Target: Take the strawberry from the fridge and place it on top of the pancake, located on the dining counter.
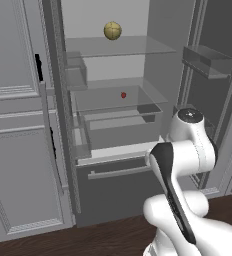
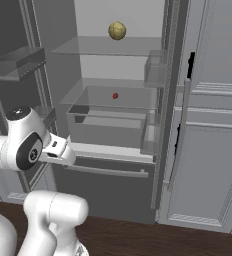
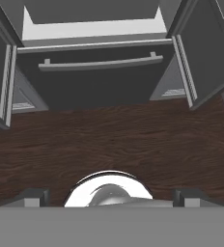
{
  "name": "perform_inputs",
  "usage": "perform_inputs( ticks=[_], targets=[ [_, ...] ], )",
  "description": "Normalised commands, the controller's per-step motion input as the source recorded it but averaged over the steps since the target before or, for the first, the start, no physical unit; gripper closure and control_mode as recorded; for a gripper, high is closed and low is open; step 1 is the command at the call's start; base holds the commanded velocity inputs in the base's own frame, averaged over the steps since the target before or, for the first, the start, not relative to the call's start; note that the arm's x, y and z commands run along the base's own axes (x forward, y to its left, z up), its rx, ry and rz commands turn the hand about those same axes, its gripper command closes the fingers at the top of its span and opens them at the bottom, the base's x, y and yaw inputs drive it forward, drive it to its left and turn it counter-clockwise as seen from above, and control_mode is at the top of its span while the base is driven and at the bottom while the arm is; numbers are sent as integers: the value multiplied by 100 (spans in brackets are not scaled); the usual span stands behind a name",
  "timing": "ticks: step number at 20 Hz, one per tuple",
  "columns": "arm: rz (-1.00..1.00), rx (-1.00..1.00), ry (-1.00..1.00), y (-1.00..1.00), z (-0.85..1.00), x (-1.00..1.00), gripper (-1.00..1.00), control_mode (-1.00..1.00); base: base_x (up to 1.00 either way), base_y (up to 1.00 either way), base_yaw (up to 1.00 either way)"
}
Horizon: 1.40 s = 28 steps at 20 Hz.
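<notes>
The fridge [image 1: 119, 189] [image 2: 106, 186] stands with both doors swung open. The strawberry [image 1: 123, 95] [image 2: 115, 95], a tiny red blob, lies on the middle glass shelf above a clear drawer. My gripper [image 3: 113, 196] is open and empty. It hangs low in front of the fridge and looks down at the dark freezer drawer front [image 3: 99, 82] and the floor, well below and in front of the strawberry. The pancake and the dining counter are out of view.
A yellow-green round fruit [image 1: 112, 30] [image 2: 117, 30] sits on the top shelf. Open doors with bins [image 1: 208, 61] [image 2: 18, 61] flank the opening. Light grey panelled cabinets [image 1: 13, 125] [image 2: 213, 130] stand beside the fridge. Dark wood floor [image 3: 109, 144] lies below.
</notes>
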Motion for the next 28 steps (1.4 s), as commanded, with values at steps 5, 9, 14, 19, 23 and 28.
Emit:
perform_inputs(
  ticks=[5, 9, 14, 19, 23, 28],
  targets=[
    [0, 0, 0, 0, 0, 0, -100, -100, 0, 0, 0],
    [0, 0, 0, 3, 0, 10, -100, 100, 15, 3, 0],
    [0, 0, 0, 0, 0, 0, -100, 100, 88, 0, 0],
    [0, 0, 0, 0, 0, 0, -100, 100, 91, 0, 0],
    [0, 0, 0, 0, 0, 0, -100, 100, 67, 0, 0],
    [0, 0, 0, 0, 0, 0, -100, 100, 41, 0, -7]
  ],
)
